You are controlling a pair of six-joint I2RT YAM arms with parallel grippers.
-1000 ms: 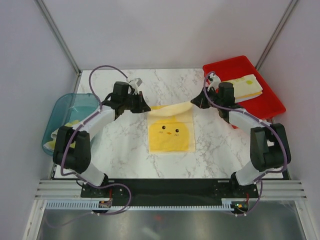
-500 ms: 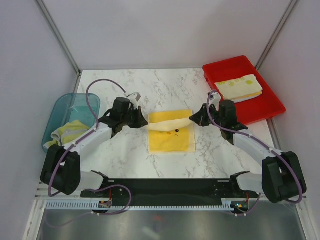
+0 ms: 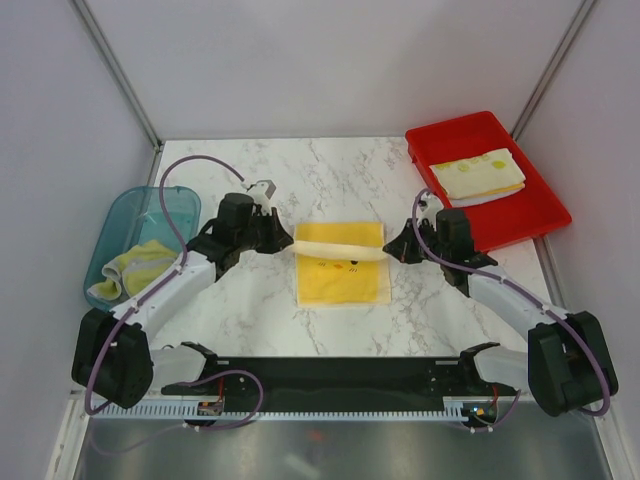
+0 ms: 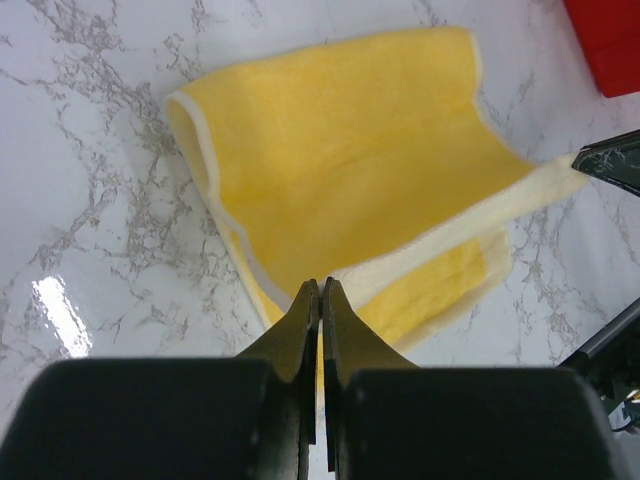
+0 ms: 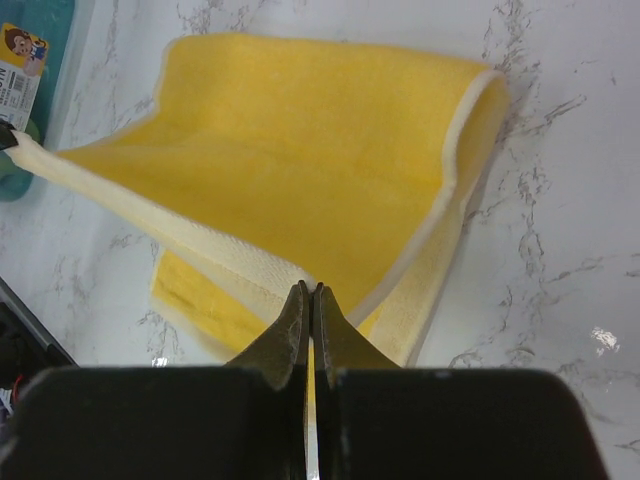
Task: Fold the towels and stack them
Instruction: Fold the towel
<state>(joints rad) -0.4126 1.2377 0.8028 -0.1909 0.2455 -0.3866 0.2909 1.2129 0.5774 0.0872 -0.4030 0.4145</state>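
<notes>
The white-veined marble table (image 3: 240,320) stood inside pale grey walls.

Top view: a square yellow towel (image 3: 342,280) of soft pile, with a small printed face, lay at the table's centre. Its far edge was raised into a pale roll stretched between the left gripper (image 3: 288,243) and the right gripper (image 3: 397,250). A second before, that edge hung over the towel's far end; it had since been drawn nearer, over the middle, and both arms had moved back. The rigid red tray (image 3: 540,215) at far right held a folded printed towel (image 3: 477,175). The translucent teal tub (image 3: 120,215) at left held a crumpled towel (image 3: 130,268) (its print too small to make out).

Left wrist view: the black tapered fingers (image 4: 305,315) were clenched on the towel's cream-bound corner, and the cloth curved away in a smooth fold.

Right wrist view: the fingers there were likewise pinched tight on the opposite corner, with the hem taut.
</notes>
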